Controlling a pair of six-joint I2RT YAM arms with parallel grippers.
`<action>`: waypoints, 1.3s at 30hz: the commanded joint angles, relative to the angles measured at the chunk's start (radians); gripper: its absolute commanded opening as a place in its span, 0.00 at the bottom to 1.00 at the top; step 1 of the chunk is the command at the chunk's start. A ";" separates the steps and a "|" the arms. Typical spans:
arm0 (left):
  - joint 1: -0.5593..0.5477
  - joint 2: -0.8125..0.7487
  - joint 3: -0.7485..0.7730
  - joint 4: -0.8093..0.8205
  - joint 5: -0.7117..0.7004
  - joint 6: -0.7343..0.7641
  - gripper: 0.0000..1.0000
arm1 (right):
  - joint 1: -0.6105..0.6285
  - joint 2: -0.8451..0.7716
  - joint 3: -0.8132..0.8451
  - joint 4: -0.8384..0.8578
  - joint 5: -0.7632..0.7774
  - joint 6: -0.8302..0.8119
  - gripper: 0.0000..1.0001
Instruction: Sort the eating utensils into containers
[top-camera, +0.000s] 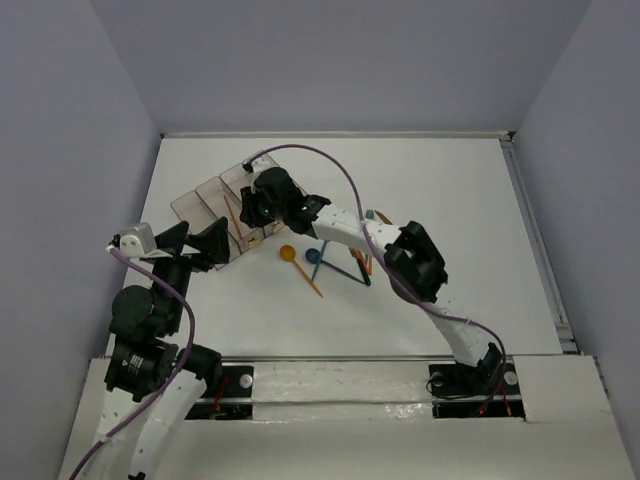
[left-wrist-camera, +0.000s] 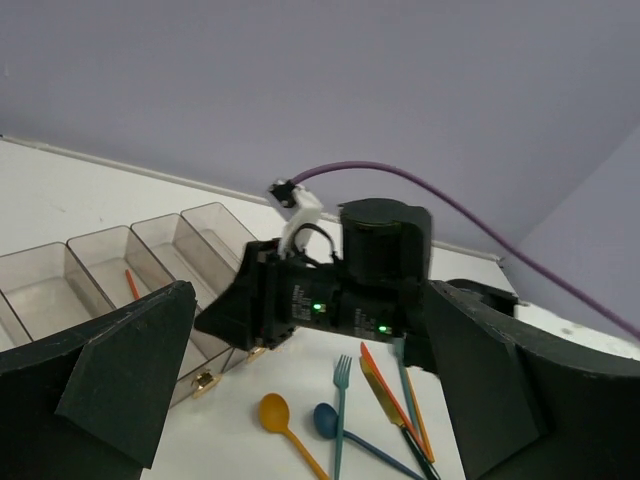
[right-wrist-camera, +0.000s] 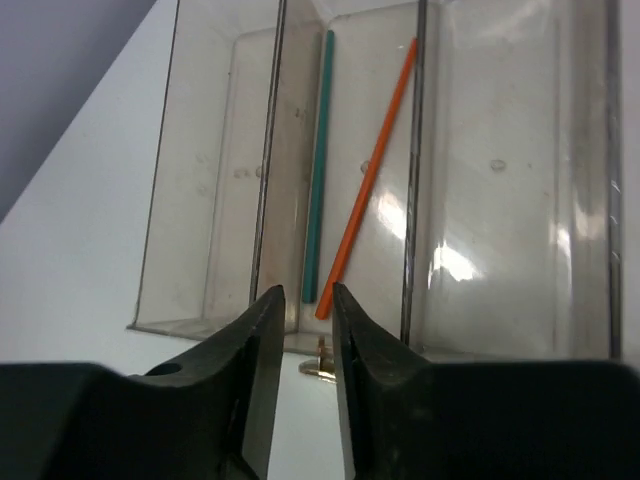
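Right wrist: right fingers (right-wrist-camera: 250, 390) narrowly apart, empty, at end of containers (right-wrist-camera: 200, 200); left fingers (left-wrist-camera: 120, 370) wide apart. I risk snagging the lower-centre wall, shoving them.

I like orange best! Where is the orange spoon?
In the top view, the orange spoon lies on the table just right of the containers, with the blue spoon beside it.

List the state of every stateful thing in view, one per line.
left gripper, jaws open wide, empty.
right gripper, above the containers, jaws slightly parted, nothing between them.
containers, upright; one bin holds two utensils.
teal utensil, lying in that bin.
orange utensil, slanted beside it, same bin.
orange spoon, loose on table.
blue spoon, loose on table.
teal fork, loose on table.
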 joint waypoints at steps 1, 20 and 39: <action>-0.005 0.020 -0.003 0.047 0.006 0.015 0.99 | -0.002 -0.320 -0.280 0.180 0.177 -0.029 0.27; 0.022 0.046 -0.005 0.056 0.046 0.015 0.99 | -0.176 -0.926 -1.235 -0.065 0.496 0.111 0.28; 0.032 0.049 -0.008 0.057 0.069 0.013 0.99 | -0.195 -0.750 -1.217 -0.037 0.512 0.144 0.24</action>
